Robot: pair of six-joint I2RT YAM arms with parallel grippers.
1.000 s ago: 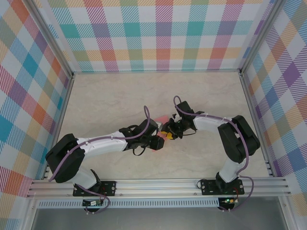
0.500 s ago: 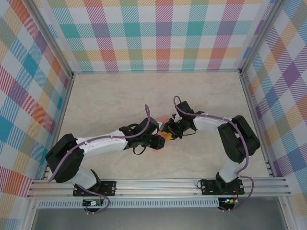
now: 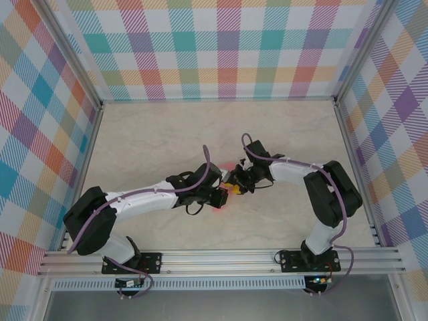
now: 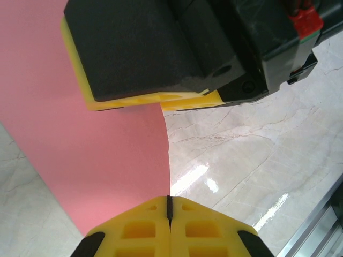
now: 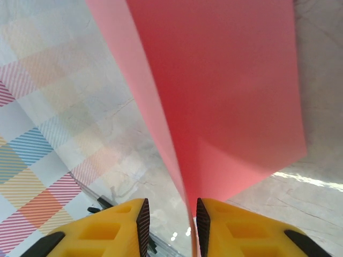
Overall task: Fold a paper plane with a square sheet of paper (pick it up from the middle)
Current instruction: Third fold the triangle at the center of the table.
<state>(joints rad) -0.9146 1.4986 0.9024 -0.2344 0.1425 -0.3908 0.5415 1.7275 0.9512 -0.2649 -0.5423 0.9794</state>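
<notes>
Top view, near edge: both arm bases are bolted to the rail, and the arms reach in towards the middle of the marble table [image 3: 147, 140], where the grippers meet tip to tip.

Left gripper [image 4: 169, 211]: in its wrist view the yellow fingertips are pressed fully together, with only a thin dark seam between them. They pinch the near edge of the square sheet of paper [image 4: 80, 150]. From the pinch the salmon-pink sheet runs up and to the left, its right edge gently curved and lifted off the table.

Right gripper [image 5: 170, 219]: the jaws are parted, with a clear gap between the yellow fingers. The paper's edge drops into that gap and lies close against the right-hand finger [image 5: 241, 230], so it is not clamped. The paper here is a creased shape, with two pink faces meeting along a fold line.

Left wrist view, farther out: the right gripper's black finger, with its yellow pad, lies across the paper's far part.

Top view: the paper is mid-table, mostly hidden under the two grippers, with pink slivers showing on their near and far sides.

Far side: the checked back wall [image 3: 221, 47].
</notes>
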